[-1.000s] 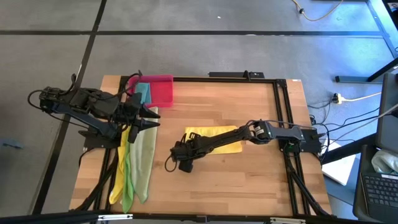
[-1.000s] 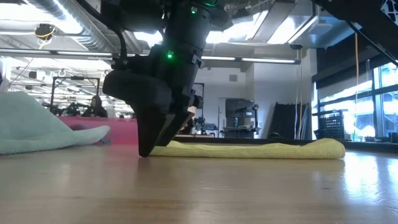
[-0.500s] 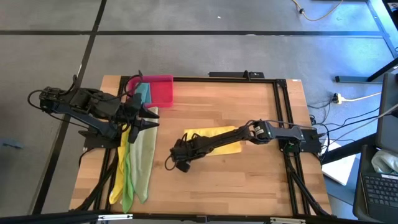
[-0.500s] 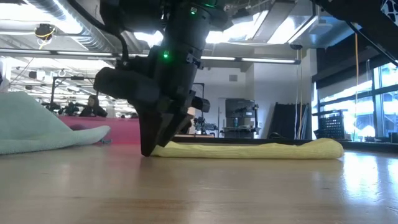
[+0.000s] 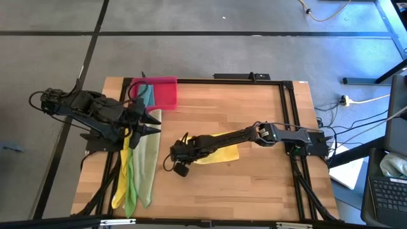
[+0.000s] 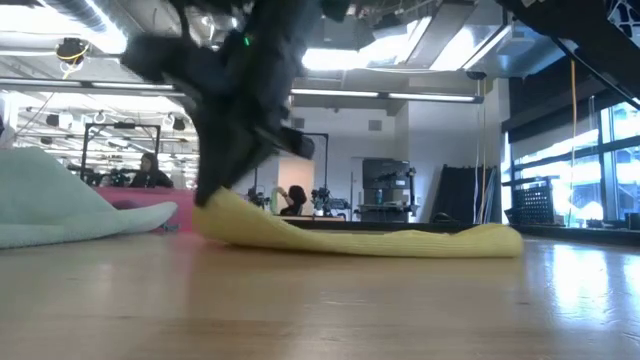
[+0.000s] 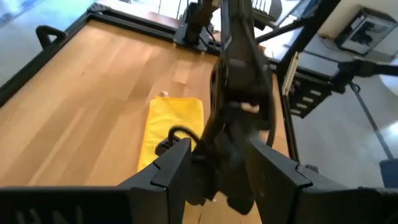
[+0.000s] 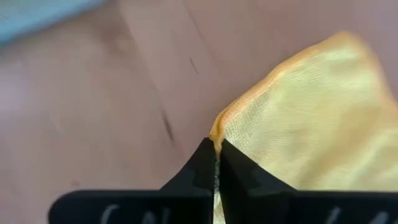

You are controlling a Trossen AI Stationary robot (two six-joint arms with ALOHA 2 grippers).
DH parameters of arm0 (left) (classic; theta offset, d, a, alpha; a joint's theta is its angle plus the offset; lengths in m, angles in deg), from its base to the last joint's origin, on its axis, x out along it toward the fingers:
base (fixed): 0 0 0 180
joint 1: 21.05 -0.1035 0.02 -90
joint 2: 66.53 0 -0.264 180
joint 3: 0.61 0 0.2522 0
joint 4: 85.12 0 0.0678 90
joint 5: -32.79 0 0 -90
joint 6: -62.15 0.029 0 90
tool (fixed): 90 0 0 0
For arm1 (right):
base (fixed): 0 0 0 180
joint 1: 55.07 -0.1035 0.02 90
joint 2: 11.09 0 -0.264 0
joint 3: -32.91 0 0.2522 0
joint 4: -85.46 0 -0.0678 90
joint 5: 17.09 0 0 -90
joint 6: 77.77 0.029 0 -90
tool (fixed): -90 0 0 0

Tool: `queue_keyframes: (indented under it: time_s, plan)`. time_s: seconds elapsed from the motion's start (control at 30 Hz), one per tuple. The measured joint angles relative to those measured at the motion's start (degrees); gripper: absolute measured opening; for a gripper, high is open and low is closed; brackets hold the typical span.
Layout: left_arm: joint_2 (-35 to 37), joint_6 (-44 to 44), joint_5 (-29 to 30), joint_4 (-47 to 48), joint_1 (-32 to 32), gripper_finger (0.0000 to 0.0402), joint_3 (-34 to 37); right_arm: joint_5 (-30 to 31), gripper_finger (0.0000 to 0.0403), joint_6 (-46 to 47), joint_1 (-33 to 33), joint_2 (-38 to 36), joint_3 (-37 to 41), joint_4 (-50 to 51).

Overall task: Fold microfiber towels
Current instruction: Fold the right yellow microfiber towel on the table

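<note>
A yellow microfiber towel (image 5: 219, 151) lies mid-table. My right gripper (image 5: 181, 152) is shut on its left end, which rises off the wood in the low view (image 6: 228, 212). The rest of the towel (image 6: 400, 241) rests flat. At the table's left, yellow (image 5: 119, 187), bright green (image 5: 131, 184) and pale olive (image 5: 147, 159) towels lie side by side in strips. A teal towel (image 5: 146, 95) lies partly on the pink tray (image 5: 166, 92). My left gripper (image 5: 151, 121) hovers open over those strips, holding nothing. My right gripper pinches the yellow towel's hemmed edge (image 8: 219, 132) at its left end between its two shut fingertips (image 8: 205, 167). The fingers come from above, slanting down. That end is lifted off the table and the cloth slopes down to the part that lies flat.
A black metal frame (image 5: 286, 114) runs along the table's far and right sides. Bare wood lies between the yellow towel and the strips at the left, and along the near edge (image 5: 222, 197).
My right gripper has shut on the yellow towel's left end, then gone up and toward the table's left edge. That end has lifted off the wood, and the towel's right end has slid a little to the left.
</note>
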Motion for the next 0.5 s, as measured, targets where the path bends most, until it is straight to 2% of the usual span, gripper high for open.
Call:
queue_keyframes:
  time_s: [0.3, 0.37, 0.5]
  plan:
    - [0.0, -0.1, 3.3, -0.9, 0.0, 0.0144, 0.0, -0.9, 0.0006, 0.7, -1.8, -0.1, -5.5, 0.6]
    - [0.0, -0.1, 3.6, -0.9, 0.0, 0.0144, 0.0, -2.8, 0.0008, 2.5, -2.2, -0.1, -5.5, 0.9]
    - [-0.3, 1.0, 4.5, -0.9, 0.0, 0.0144, 0.0, -3.1, 0.0011, 8.0, -3.3, -0.1, -5.5, 3.4]
